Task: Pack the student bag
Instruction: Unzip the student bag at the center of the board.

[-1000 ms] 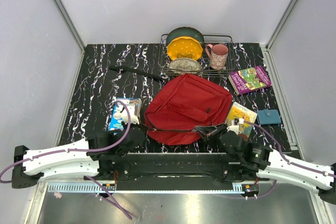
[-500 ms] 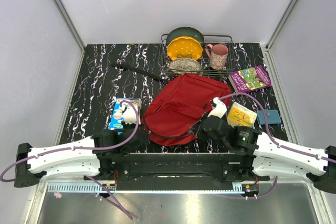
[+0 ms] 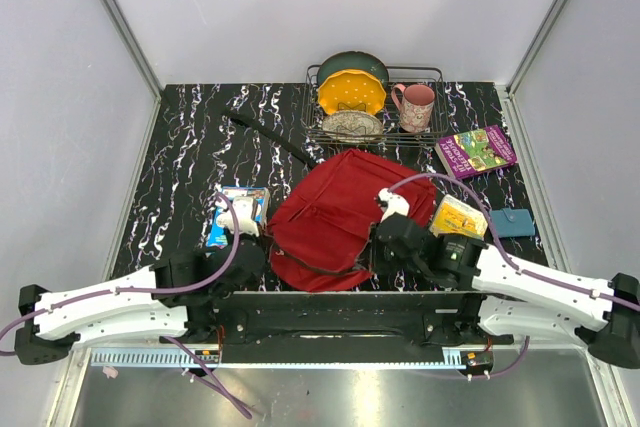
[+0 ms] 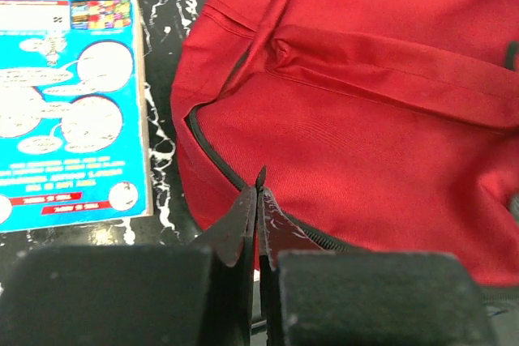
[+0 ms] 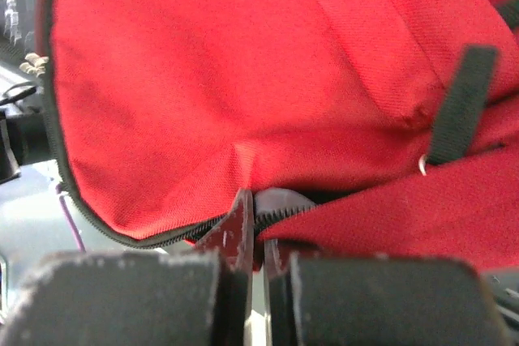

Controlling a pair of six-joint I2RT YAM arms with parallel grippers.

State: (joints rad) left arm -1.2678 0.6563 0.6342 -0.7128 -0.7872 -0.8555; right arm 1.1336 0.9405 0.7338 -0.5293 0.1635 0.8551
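Opening the zip [image 4: 217,161], I'd guess: student bag [image 3: 340,212] lies just nearside of the dish rack [image 3: 437,75]. On its edge farthest from the rack, the right pincer [image 5: 253,200] clamps the fabric; the left pincer [image 4: 259,180] is closed there too, grip unclear. Pull apart slowly.

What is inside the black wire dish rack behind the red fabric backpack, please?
A yellow plate, a dark green plate behind it, a patterned dish, a pink mug. Anything beneath them is hidden.

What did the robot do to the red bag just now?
The right fingers, pinching the backpack by its zipper edge, pulled it left and toward the front of the table. The left fingers stayed shut at its edge; books and dish rack didn't move.
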